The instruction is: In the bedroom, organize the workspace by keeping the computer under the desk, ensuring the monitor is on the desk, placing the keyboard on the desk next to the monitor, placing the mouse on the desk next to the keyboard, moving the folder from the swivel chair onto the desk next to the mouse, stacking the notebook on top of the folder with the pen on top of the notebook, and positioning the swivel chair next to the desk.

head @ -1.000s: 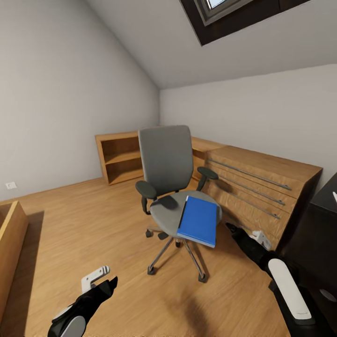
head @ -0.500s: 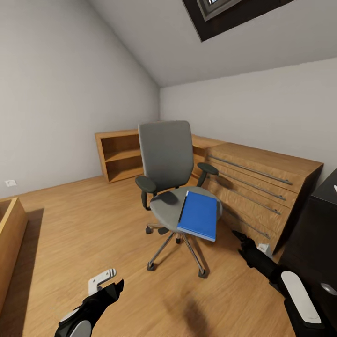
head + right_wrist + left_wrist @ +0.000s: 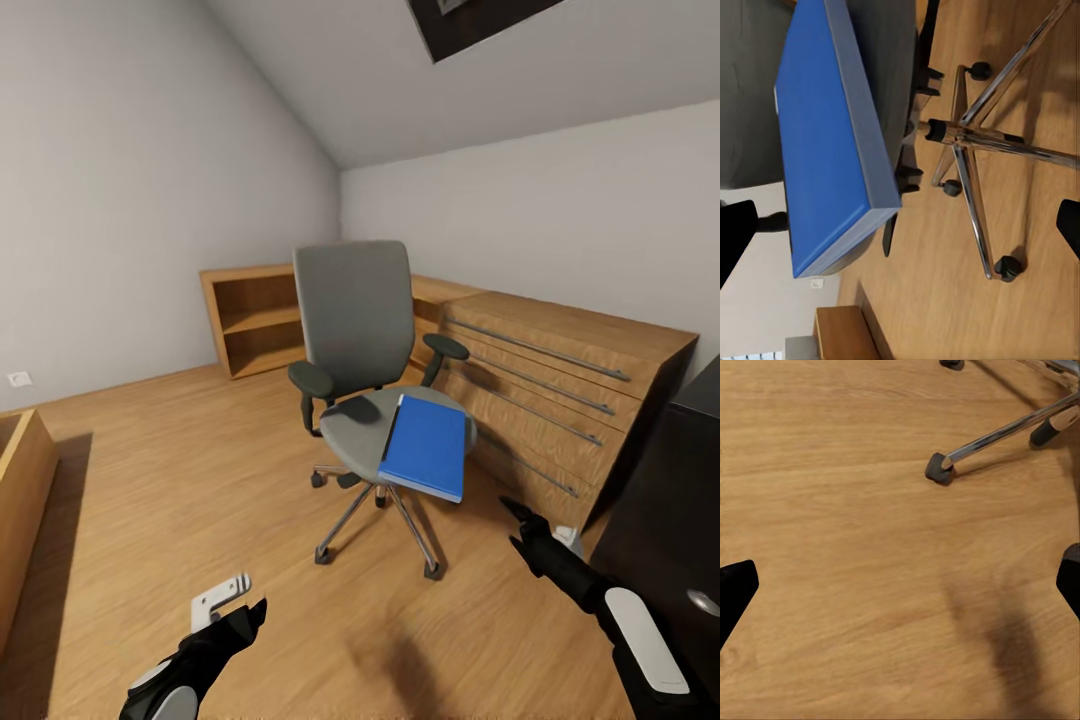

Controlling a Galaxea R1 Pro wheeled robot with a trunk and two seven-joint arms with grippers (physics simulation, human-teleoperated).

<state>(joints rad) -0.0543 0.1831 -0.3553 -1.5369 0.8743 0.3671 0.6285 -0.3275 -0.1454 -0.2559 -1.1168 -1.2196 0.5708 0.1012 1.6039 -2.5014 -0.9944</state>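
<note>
Attic bedroom [image 3: 150, 200]: folder [image 3: 425, 446] overhanging swivel chair [image 3: 365, 400], desk [image 3: 675, 500] cropped

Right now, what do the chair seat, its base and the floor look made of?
Swivel chair seat: grey, matte, looks like fabric, though the weave is too fine to tell. Its five-star base: shiny silvery spokes, likely chromed metal, with black casters. Floor: light wood planks, visible grain and seams, satin finish.

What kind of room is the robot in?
It looks like an attic room, perhaps a bedroom or study. The grey ceiling slopes down, and a dark-framed skylight sits in it. A grey swivel chair stands on the wood plank floor, near low wooden shelving.
</note>
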